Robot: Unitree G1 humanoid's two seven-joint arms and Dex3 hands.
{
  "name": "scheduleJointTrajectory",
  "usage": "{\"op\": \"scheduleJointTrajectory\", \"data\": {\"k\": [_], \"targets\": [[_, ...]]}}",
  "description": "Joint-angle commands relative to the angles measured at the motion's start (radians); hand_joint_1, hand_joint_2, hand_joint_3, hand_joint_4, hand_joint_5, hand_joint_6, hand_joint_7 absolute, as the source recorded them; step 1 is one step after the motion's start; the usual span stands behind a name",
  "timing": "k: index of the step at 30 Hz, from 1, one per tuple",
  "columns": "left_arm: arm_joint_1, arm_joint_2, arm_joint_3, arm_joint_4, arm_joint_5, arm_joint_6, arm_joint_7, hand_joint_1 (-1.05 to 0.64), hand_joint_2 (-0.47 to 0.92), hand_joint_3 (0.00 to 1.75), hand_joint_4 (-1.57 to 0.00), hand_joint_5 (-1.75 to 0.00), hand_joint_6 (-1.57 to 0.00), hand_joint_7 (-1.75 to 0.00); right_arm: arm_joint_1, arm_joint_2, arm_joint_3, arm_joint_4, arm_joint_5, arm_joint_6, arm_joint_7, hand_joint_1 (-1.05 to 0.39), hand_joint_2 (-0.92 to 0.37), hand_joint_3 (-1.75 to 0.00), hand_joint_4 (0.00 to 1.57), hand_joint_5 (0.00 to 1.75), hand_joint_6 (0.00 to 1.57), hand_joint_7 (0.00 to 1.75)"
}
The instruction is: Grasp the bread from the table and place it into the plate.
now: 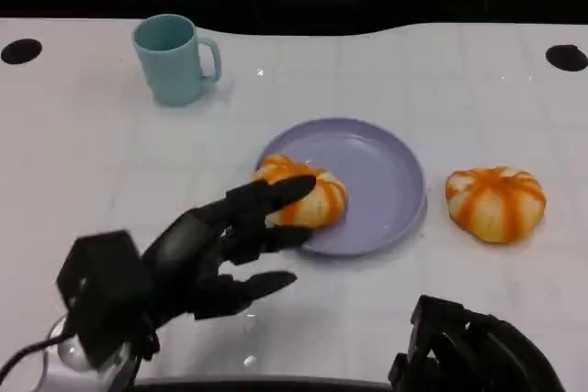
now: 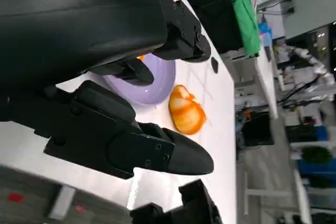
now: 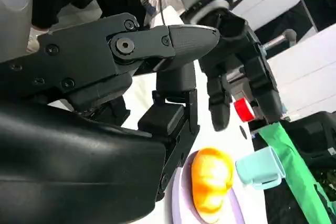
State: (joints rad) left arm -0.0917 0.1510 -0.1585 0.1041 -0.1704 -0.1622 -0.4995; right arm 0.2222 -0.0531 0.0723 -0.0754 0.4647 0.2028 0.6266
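1. Left hand (image 1: 216, 245) sits over the desk (image 1: 83, 162) just in front of the plate (image 1: 390, 181), fingers spread and empty. The topmost fingertips (image 1: 303, 187) overlap the near bread (image 1: 303, 192) in the head view; can't tell whether they touch it or hover above.
2. That bread rests on the plate's near-left rim, partly inside, not centred. With the fingers apart, it looks placed and let go rather than held.
3. Left wrist view agrees: nothing between the fingers, purple plate beyond them.
4. A second bread (image 1: 496, 203) lies on the desk just right of the plate, not touching it. My guess is that it's the next one to grasp, and it's on the right hand's side.
5. Right hand (image 1: 478, 355) is low at the near right edge, well short of that bread. In its wrist view the fingers are nearly closed with nothing in them, so it's idle.
6. Teal mug (image 1: 175, 57) stands upright at far left, well away from the plate and out of either hand's path.
7. Risk: the rim-side bread could roll off if the left fingers drag it while pulling away.
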Motion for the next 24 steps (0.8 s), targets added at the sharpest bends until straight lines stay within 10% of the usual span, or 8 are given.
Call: {"op": "scheduleJointTrajectory", "data": {"k": [1,4,8,24], "targets": [[0.081,-0.028,0.029,-0.047,-0.029,-0.024,0.026,-0.47,0.92,0.18,-0.49,-0.92,-0.62,-0.16,0.013,-0.016,-0.004,-0.024,0.005,0.005,-0.004,-0.71,-0.92,-0.25,0.85,1.61,0.77,1.40],[0.133,-0.068,0.039,-0.084,-0.070,0.008,0.044,-0.38,0.87,0.27,-0.50,-1.32,-0.49,-0.88,0.015,-0.016,-0.004,-0.030,0.008,0.012,-0.005,-0.71,-0.92,-0.24,0.86,1.61,0.77,1.40],[0.188,-0.099,0.041,-0.110,-0.081,0.008,0.062,-0.29,0.50,1.06,-0.47,-1.69,-0.30,-1.56,0.018,-0.017,-0.005,-0.039,0.009,0.025,-0.008,-0.71,-0.92,-0.24,0.86,1.61,0.77,1.39],[0.289,-0.120,0.026,-0.125,-0.116,-0.001,0.040,-0.27,0.35,1.33,-0.55,-1.75,-0.31,-1.75,0.026,-0.029,-0.008,-0.050,0.009,0.021,-0.004,-0.71,-0.92,-0.24,0.87,1.59,0.77,1.38]]}}
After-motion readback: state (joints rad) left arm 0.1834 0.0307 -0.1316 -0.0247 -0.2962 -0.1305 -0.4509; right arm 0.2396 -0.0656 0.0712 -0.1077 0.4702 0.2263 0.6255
